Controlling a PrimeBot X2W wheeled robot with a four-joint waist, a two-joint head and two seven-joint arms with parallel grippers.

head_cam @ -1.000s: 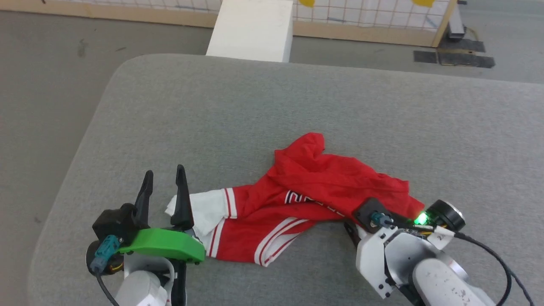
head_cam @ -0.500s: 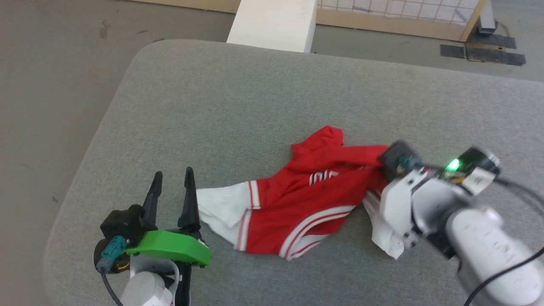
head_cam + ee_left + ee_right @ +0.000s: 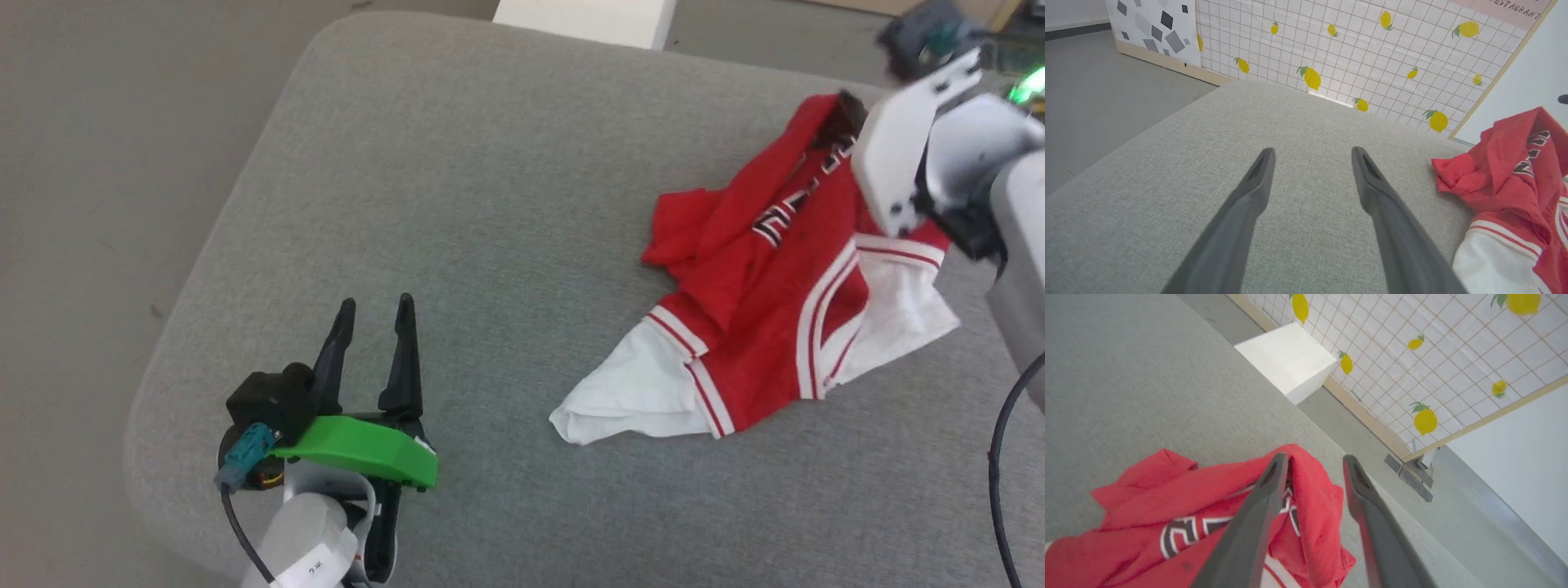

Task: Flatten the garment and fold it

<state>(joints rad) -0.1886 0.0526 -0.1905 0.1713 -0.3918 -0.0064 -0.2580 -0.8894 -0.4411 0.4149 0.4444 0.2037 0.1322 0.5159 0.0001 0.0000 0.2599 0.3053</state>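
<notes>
The garment (image 3: 759, 286), a red jersey with white sleeves and black lettering, lies crumpled at the right of the grey padded table (image 3: 490, 204). Its far end rises to a peak at my right gripper (image 3: 845, 122). In the right wrist view that gripper (image 3: 1314, 458) has its fingers apart, with a ridge of the red garment (image 3: 1167, 498) between and beneath them. My left gripper (image 3: 376, 304) hangs open above bare table at the near left, well clear of the cloth. In the left wrist view the open left gripper (image 3: 1312, 152) holds nothing, and the garment (image 3: 1506, 183) lies off to the right.
A white box (image 3: 588, 12) stands on the floor past the table's far edge, also seen as the white box (image 3: 1286, 355). A lemon-patterned panel (image 3: 1331, 41) lines the back. The table's rounded left corner (image 3: 155, 392) drops to grey floor.
The head camera has shifted. My right gripper closed on the garment, dragged it away from the left gripper towards the far right, and its fingers have since parted. The left gripper stayed open and still.
</notes>
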